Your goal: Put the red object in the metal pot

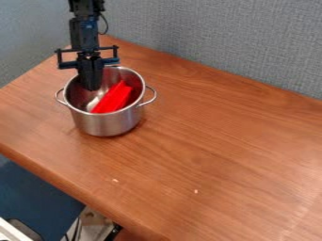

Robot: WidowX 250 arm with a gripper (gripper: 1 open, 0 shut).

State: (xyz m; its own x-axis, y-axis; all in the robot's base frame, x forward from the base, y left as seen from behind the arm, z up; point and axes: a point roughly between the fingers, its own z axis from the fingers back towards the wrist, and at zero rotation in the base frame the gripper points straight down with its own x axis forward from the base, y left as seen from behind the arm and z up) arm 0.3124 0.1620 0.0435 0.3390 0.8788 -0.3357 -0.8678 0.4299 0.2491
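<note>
Red object [115,98] lay tilted inside the metal pot [105,118] at ten o'clock on the counter [227,141], my jaws together, so placing looked done; next, lift clear.

Brown wooden table [227,141], grey textured wall [239,38] behind, dark blue floor [32,202] below

No lettering, label, brand mark, number or sign could be read anywhere in the view.
</note>
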